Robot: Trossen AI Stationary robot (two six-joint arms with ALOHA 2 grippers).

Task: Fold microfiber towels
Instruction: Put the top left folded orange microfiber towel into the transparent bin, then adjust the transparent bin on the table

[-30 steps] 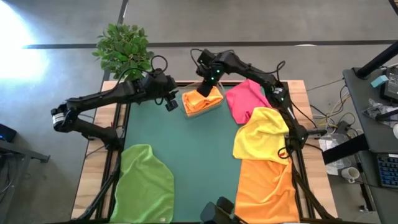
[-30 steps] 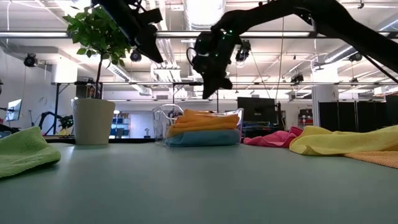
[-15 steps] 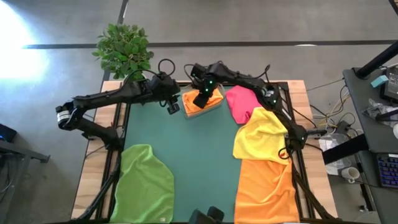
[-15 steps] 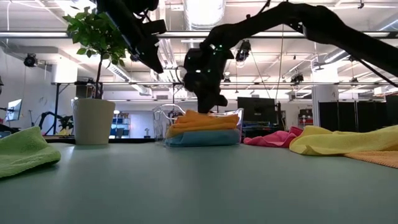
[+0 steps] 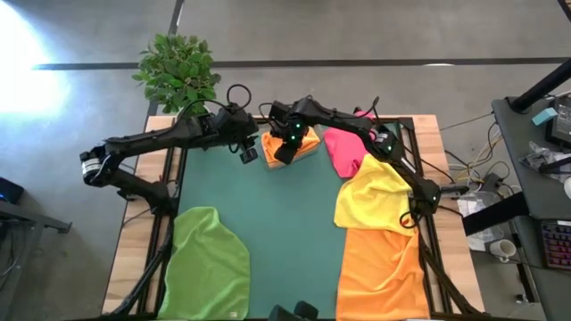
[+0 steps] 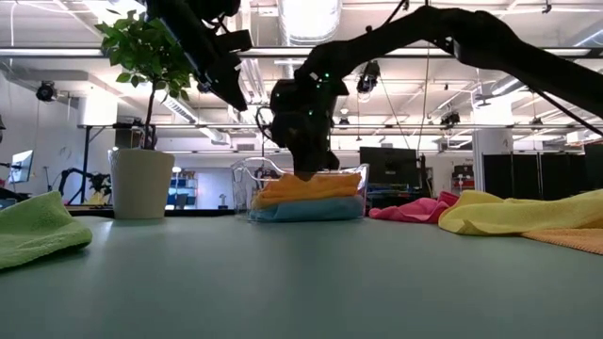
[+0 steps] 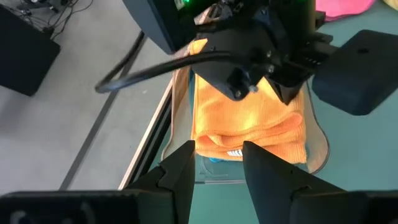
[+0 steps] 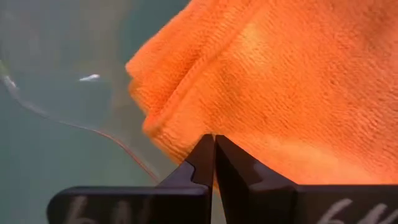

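A clear tray at the table's far middle holds a stack of folded towels: an orange one on top, a light blue one at the bottom. My right gripper is shut and stands on the top orange towel. My left gripper is open and empty, in the air just left of the tray. Lying spread on the table are a green towel near left, a pink one, a yellow one and an orange one along the right. My right gripper presses its shut fingertips down on the top face of the folded orange towel, close to its layered edge by the tray's rim. The fingers come from above, slanting down. The towel lies flat on the stack in the tray.
A potted plant stands off the table's far left corner. The yellow towel overlaps the pink and the orange ones on the right. The green mat's middle is bare. The tray's clear rim curves beside the stack.
My right gripper has come down and toward the near left, from above the tray's far side onto the top orange towel. The stack has stayed in the tray.
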